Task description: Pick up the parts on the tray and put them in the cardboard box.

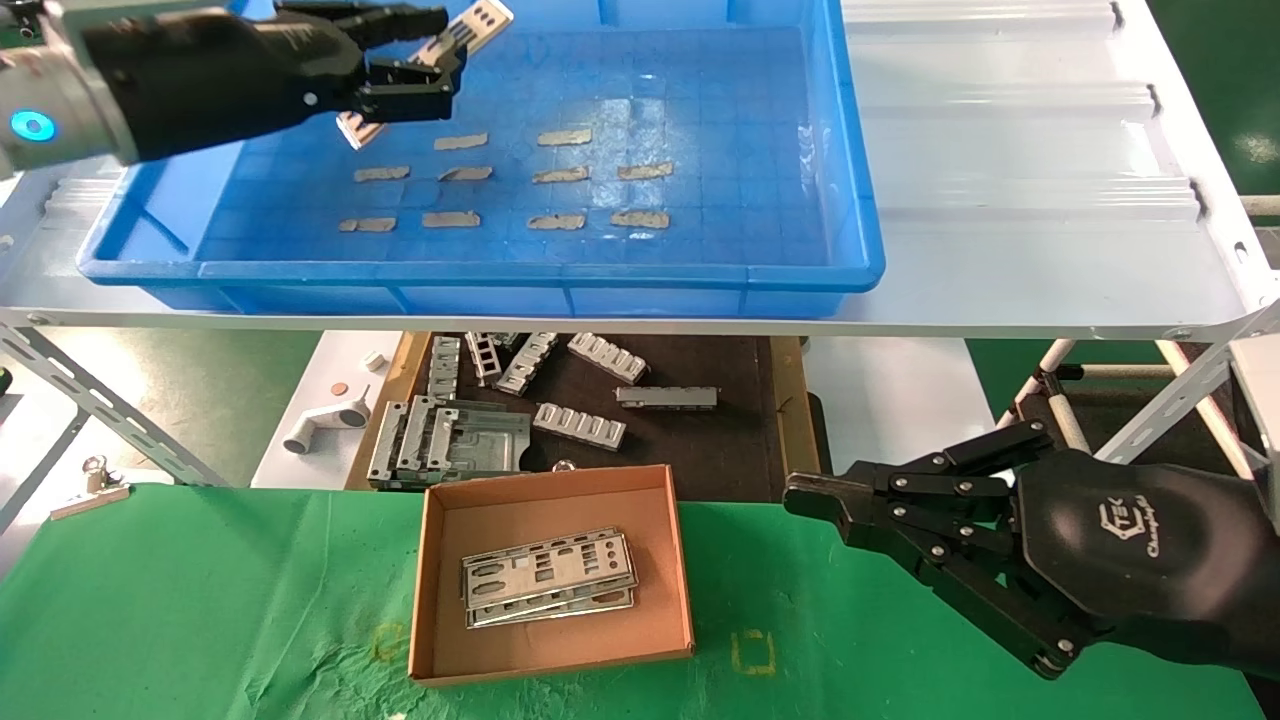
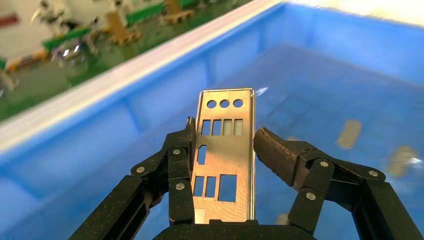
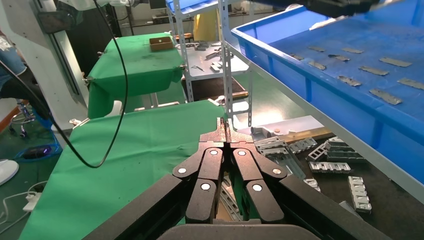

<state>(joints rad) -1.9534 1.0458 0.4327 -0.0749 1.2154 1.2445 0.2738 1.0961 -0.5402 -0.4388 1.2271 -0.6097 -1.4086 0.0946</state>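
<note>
Over the raised white shelf (image 1: 1000, 200): we carry our work on this ribbed surface, above the green-draped table (image 1: 200, 600) below.
Tray (image 1: 700, 270): a wide, shallow bright blue plastic bin with a gridded floor. We see no plates lying in it, only short tan tape strips (image 1: 562, 137) in rows; we judge they mark where plates lay.
Left arm: we reach in over the tray's far left corner, so the plate hangs above the floor and touches nothing.
Right arm: we keep it parked low on the right, over the green cloth near the box, out of the way.
Cardboard box (image 1: 440, 590): small, brown, open-topped, roughly square, sitting on the green cloth. We already have silvery plates (image 1: 548, 578) stacked flat inside, slightly fanned.
Dark mat (image 1: 720, 440): it holds chunky ribbed grey brackets (image 1: 580, 425), which are not ours to move.
Left pincer (image 2: 223, 150): we clamp it on the held part (image 2: 225, 165), its pads pressing the two long edges, since the faces are too thin to grip.
Right pincer (image 3: 227, 131): we hold its tips pressed together on nothing.
Held part: thin, flat, shiny metal, a long rectangle with three round holes at one end and rectangular cut-outs below. We judge it needs carrying down to the box next.
</note>
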